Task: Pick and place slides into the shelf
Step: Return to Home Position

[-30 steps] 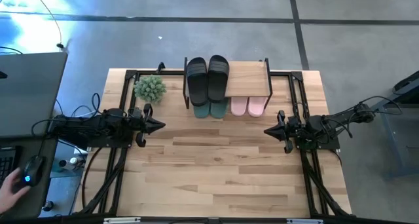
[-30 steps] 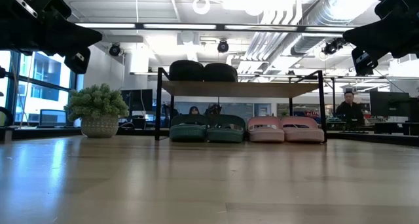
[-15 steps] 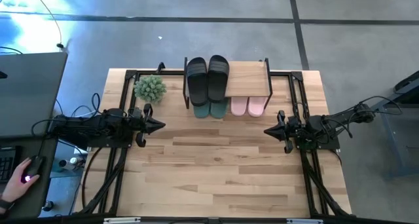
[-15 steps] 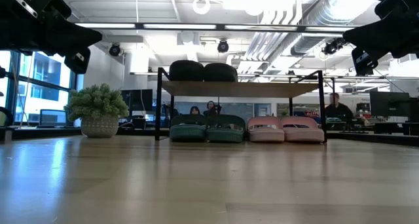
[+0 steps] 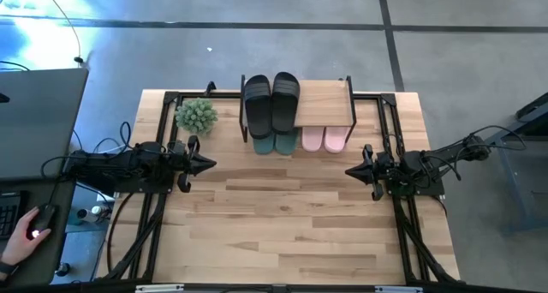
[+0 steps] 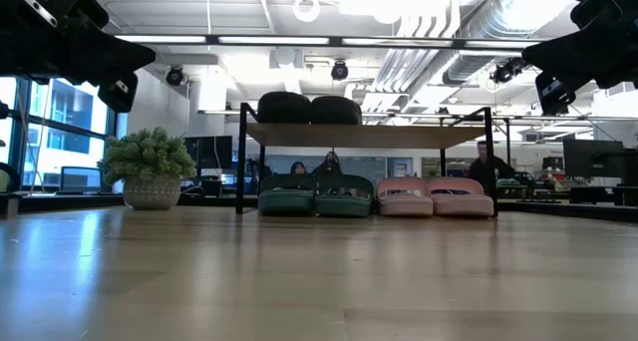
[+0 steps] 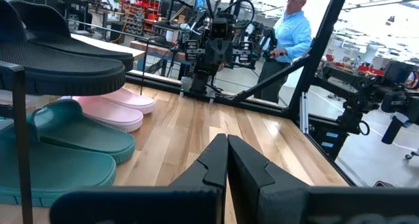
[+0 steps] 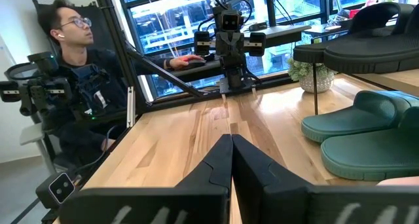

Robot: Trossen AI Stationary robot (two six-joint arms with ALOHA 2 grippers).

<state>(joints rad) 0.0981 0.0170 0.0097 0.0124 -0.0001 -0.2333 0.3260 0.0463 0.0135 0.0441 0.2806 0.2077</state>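
Observation:
The shelf stands at the table's far edge. The black slides lie on the left part of its plank top. Under the plank, the dark green slides and the pale pink slides rest on the table side by side. My left gripper is shut at the table's left side, pointing level toward the right. My right gripper is shut at the right side, pointing level toward the left. Neither touches anything.
A small potted plant stands left of the shelf near the far edge. Black frame bars run along both sides of the table. A person sits beyond the table's left side with a hand on a mouse.

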